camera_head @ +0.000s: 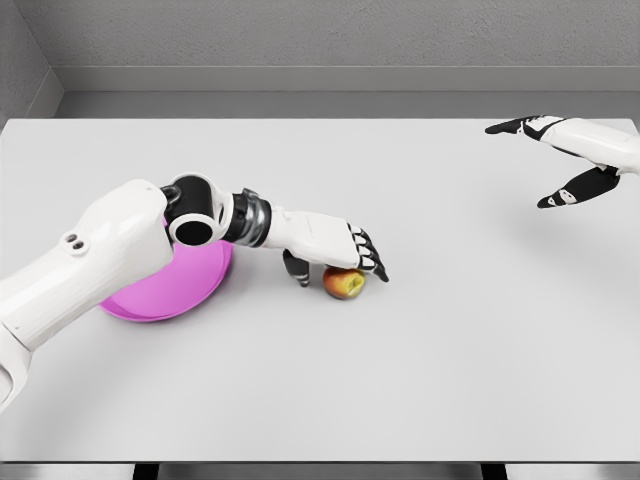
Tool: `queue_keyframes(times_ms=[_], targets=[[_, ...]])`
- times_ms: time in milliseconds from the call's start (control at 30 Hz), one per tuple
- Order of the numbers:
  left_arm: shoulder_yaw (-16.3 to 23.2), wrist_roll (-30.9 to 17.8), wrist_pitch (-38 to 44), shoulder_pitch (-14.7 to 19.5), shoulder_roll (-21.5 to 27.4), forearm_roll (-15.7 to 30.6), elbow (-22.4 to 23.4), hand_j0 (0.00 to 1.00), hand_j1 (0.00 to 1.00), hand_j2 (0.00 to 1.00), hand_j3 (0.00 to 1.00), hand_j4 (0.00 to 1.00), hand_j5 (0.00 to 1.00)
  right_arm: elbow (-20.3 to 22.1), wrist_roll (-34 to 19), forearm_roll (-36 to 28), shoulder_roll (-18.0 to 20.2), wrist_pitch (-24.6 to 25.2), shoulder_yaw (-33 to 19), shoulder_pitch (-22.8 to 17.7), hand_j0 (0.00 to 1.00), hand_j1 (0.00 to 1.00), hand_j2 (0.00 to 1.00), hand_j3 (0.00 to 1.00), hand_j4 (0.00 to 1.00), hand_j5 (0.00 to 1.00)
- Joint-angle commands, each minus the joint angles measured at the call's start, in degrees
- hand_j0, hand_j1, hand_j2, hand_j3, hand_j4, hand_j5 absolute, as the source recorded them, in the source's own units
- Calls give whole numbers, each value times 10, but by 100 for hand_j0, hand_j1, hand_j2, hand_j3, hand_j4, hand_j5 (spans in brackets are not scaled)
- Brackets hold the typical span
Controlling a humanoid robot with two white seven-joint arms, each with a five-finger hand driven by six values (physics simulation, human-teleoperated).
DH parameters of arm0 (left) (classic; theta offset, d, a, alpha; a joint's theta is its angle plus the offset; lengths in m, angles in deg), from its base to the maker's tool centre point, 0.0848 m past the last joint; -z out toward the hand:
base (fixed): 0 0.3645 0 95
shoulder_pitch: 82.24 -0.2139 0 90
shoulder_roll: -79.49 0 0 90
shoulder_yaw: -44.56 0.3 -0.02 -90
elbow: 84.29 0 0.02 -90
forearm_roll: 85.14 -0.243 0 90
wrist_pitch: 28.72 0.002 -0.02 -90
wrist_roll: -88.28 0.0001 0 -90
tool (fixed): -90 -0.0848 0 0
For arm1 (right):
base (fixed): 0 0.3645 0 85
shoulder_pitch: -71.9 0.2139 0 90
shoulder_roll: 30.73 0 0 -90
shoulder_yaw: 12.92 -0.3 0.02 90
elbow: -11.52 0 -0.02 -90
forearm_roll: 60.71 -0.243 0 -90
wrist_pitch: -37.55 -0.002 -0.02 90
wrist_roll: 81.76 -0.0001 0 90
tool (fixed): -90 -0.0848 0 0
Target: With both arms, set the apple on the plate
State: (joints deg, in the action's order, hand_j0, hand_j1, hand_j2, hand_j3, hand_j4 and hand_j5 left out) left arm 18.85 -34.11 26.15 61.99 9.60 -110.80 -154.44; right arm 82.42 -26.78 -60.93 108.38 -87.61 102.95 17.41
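Note:
A red-yellow apple (pixel 345 285) lies on the white table, just right of a magenta plate (pixel 175 288). My left hand (pixel 335 262) reaches over the apple from the left. Its fingers (pixel 368 255) stretch across the apple's top and the thumb (pixel 297 270) points down at the apple's left side, a small gap away. The fingers are not curled around the fruit. My left upper arm covers the plate's upper left part. My right hand (pixel 540 160) hovers at the far right of the table, well away from the apple, with fingers spread and nothing in it.
The white table (pixel 420 380) stretches wide to the front and right of the apple. A grey wall runs behind the table's far edge.

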Motion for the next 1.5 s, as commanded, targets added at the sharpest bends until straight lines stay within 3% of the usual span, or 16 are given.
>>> queue_keyframes(times_ms=[0, 367, 533, 767, 1167, 1300, 1367, 1467], targets=[[0, 0, 1, 0, 0, 4, -2, 97, 97, 97, 97, 97, 97, 0, 0, -4, 1, 2, 0, 0, 100, 100, 100, 100, 100, 100], [0, 4, 1, 4, 0, 8, -15, 96, 96, 96, 96, 96, 96, -1, 0, -5, 1, 2, 0, -1, 100, 100, 100, 100, 100, 100], [4, 4, 1, 4, 1, 8, -27, 87, 87, 87, 87, 87, 87, 0, 0, -4, 2, 2, 1, -1, 100, 100, 100, 100, 100, 100], [4, 3, 1, 3, 3, 7, -28, 86, 86, 86, 86, 86, 86, -1, 0, -4, 2, 2, 1, -2, 100, 100, 100, 100, 100, 100], [5, 0, 1, -2, 6, 7, -27, 70, 70, 70, 70, 70, 70, 0, 0, -4, 2, 2, 1, -4, 100, 100, 100, 100, 100, 100], [6, 0, 1, -3, 5, 6, -28, 63, 63, 63, 63, 63, 63, 0, 0, -4, 2, 2, 1, -4, 100, 100, 100, 100, 100, 100], [6, 0, 1, -3, 5, 5, -28, 53, 53, 53, 53, 53, 53, 0, 0, -4, 2, 2, 1, -4, 100, 100, 100, 100, 100, 100], [6, 0, 1, -3, 6, 5, -28, 51, 51, 51, 51, 51, 51, 0, 0, -4, 2, 2, 1, -4, 100, 100, 100, 100, 100, 100]])
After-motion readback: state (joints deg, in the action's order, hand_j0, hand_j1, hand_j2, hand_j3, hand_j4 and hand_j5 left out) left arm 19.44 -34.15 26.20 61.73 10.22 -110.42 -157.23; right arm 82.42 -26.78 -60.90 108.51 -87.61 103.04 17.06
